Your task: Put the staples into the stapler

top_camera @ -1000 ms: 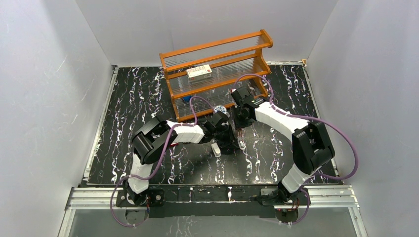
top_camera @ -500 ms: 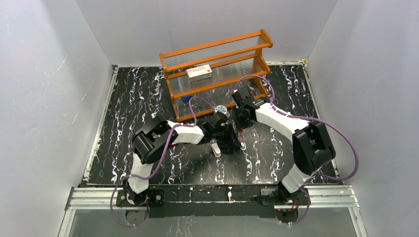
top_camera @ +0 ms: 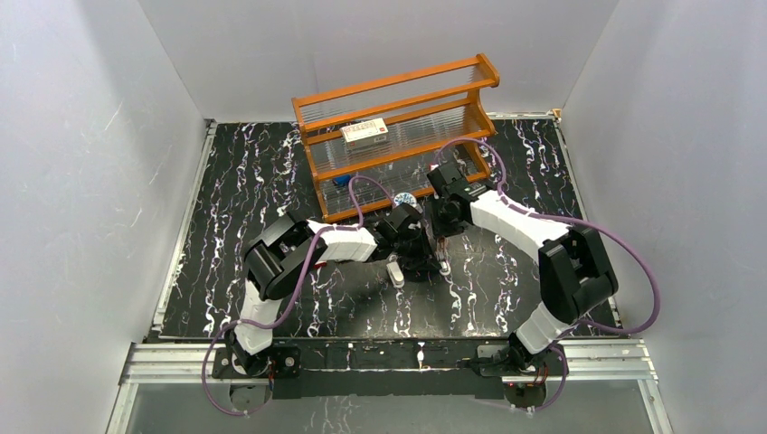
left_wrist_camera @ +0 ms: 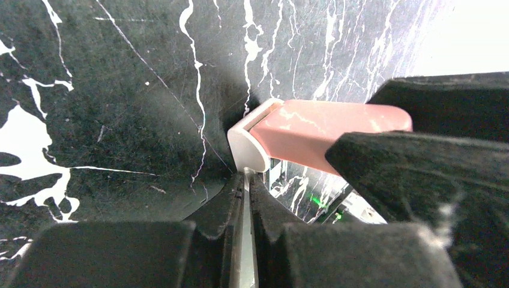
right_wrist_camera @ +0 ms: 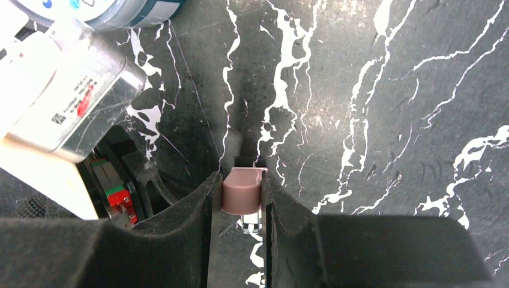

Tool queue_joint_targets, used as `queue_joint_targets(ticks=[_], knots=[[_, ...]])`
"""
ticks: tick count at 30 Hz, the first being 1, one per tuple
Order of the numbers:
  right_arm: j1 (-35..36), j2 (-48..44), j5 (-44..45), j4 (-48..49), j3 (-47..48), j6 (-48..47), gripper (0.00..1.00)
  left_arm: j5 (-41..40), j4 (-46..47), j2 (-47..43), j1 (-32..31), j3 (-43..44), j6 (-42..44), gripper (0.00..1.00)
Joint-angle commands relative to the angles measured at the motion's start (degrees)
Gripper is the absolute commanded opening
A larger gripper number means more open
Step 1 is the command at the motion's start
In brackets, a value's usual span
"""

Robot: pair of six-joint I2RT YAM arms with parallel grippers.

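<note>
Centre frame, right fingers (right_wrist_camera: 180, 234) clamp a peach-coloured mini stapler (right_wrist_camera: 242, 191); left fingers (left_wrist_camera: 213, 216) pinch a thin silver strip (left_wrist_camera: 243, 240) beneath it — probably bracing it open. White mini stapler (top_camera: 395, 273) lies on worktop (top_camera: 226, 181), lower left — staples unseen.

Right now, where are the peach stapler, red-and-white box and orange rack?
peach stapler (left_wrist_camera: 324, 129): left wrist view, pink cover.
red-and-white box (top_camera: 364, 134): top view, upper face.
orange rack (top_camera: 488, 70): top view, right end piece.
</note>
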Motion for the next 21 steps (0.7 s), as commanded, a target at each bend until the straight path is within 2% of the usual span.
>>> queue_joint_targets(ticks=[1,3,12,21], knots=[[0.21,-3.82,-3.80,0.55,-1.60,3.22,0.27,-4.09,-8.50,3.40,-0.09,2.18,-1.23,0.03],[0.25,-4.75,-5.05,0.27,-2.44,3.54,0.27,-4.91,-9.92,4.19,-0.09,2.50,-1.89,0.00],[0.37,-10.86,-10.94,-1.57,-9.17,3.96,0.26,-4.78,-10.09,6.10,-0.09,2.14,-4.00,0.00],[0.32,-14.85,-11.81,-2.71,-13.48,3.96,0.27,-4.36,-7.67,5.76,-0.11,1.16,-4.31,0.00]])
